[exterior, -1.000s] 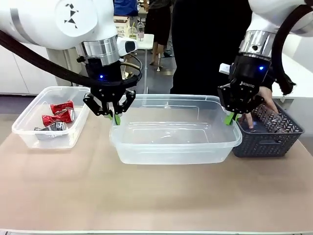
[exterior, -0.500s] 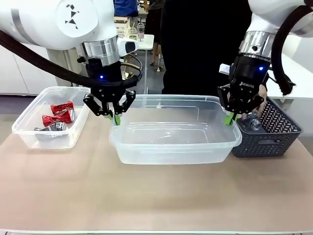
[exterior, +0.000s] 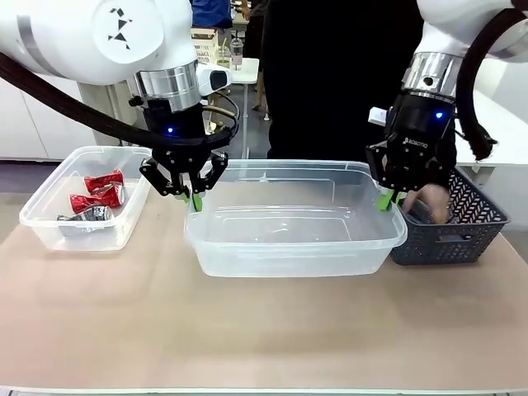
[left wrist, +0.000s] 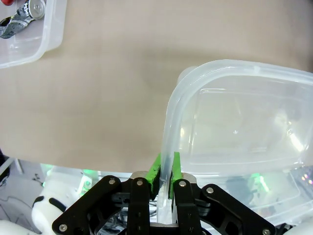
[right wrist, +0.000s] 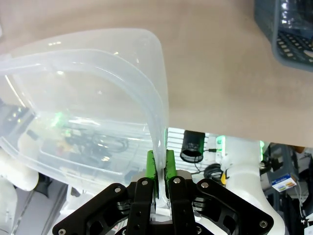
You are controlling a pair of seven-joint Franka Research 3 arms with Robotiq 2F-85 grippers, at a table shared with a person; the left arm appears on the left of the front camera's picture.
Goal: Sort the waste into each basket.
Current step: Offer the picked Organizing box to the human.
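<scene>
A large clear tub [exterior: 293, 247] hangs above the table, held at both ends. My left gripper [exterior: 195, 200] is shut on its left rim, the green pads pinching the wall in the left wrist view [left wrist: 165, 161]. On the right rim my right gripper [exterior: 388, 200] is shut the same way [right wrist: 158, 159]. At the far left sits a smaller clear tub [exterior: 49, 223] with two crushed red cans [exterior: 103, 180] and a silver one [exterior: 87, 214] inside. The large tub holds nothing.
A dark grey woven basket [exterior: 450, 243] stands right of the large tub, with a gap between them. A person's hand [exterior: 429, 200] reaches into it, blurred. The person stands close behind the table. Bare tabletop [exterior: 264, 330] lies in front.
The person's hand has moved inside the grey basket, lifting a clear bottle half a second ago and now blurred lower. Both arms and the large tub have stayed put.
</scene>
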